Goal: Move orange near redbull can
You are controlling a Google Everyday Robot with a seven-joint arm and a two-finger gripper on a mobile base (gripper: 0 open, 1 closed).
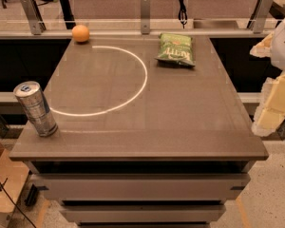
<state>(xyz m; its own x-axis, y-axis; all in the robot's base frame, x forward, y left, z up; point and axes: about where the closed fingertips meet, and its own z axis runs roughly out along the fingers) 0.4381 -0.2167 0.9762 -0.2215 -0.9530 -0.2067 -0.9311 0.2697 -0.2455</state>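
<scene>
Orange: The orange (pixel 80 33) sits at the far left corner of the table (pixel 190 118), just beyond the far arc of a white ring (pixel 145 75) marked on the top. It touches nothing.

Redbull can: The redbull can (pixel 35 109) stands on its base at the near left edge, its pull-tab top toward the camera. It is well apart from the fruit, almost the whole depth of the table away.

Gripper: The gripper (pixel 274 96) hangs at the right border of the view, off the table's right side and partly cut off. It is wide apart. It is well away from the orange and is not seen to carry anything.

Bystander: A green crisp bag (pixel 176 49) lies flat at the far right of centre, clear of both task items.

Progress: By the look of it, none of the work is done. The fruit is untouched at its corner and nowhere near the can.

Left to do: The arm must cross the table, take the orange, bring it down the left side and set it just beside the can.

Risk: A round fruit may roll on release, and the slim can sits close to the edge.
</scene>
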